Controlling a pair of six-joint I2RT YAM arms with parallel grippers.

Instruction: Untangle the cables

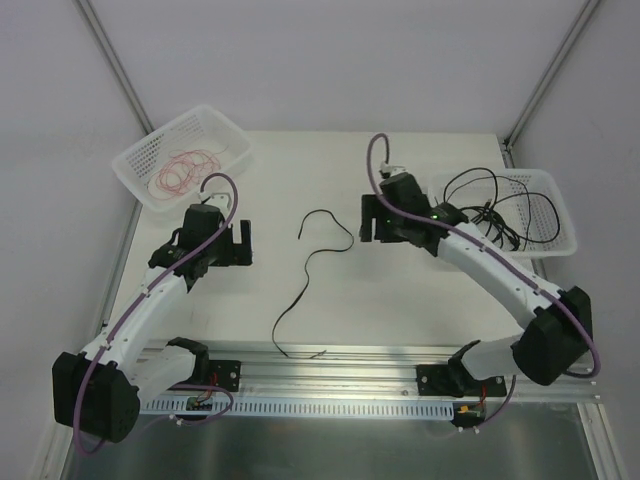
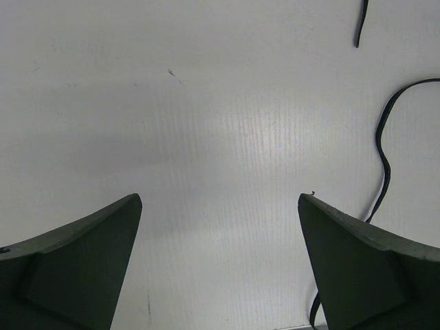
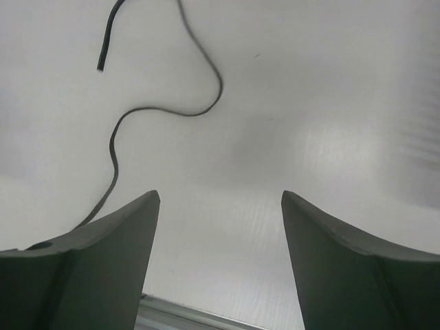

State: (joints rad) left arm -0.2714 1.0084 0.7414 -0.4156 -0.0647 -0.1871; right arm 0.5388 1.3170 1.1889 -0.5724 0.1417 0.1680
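Note:
One thin black cable (image 1: pixel 307 277) lies loose in an S-curve on the white table between my arms. It also shows in the left wrist view (image 2: pixel 382 148) and the right wrist view (image 3: pixel 172 112). Several black cables (image 1: pixel 487 210) sit tangled in the right basket (image 1: pixel 563 215). Red cables (image 1: pixel 183 168) lie coiled in the left basket (image 1: pixel 135 160). My left gripper (image 1: pixel 238 246) is open and empty, left of the loose cable. My right gripper (image 1: pixel 367 225) is open and empty, right of it. Both show bare table between the fingers (image 2: pixel 220 199) (image 3: pixel 220 194).
An aluminium rail (image 1: pixel 330 360) runs along the table's near edge, with the arm bases on it. Frame posts stand at the back corners. The baskets sit at the back left and the right edge.

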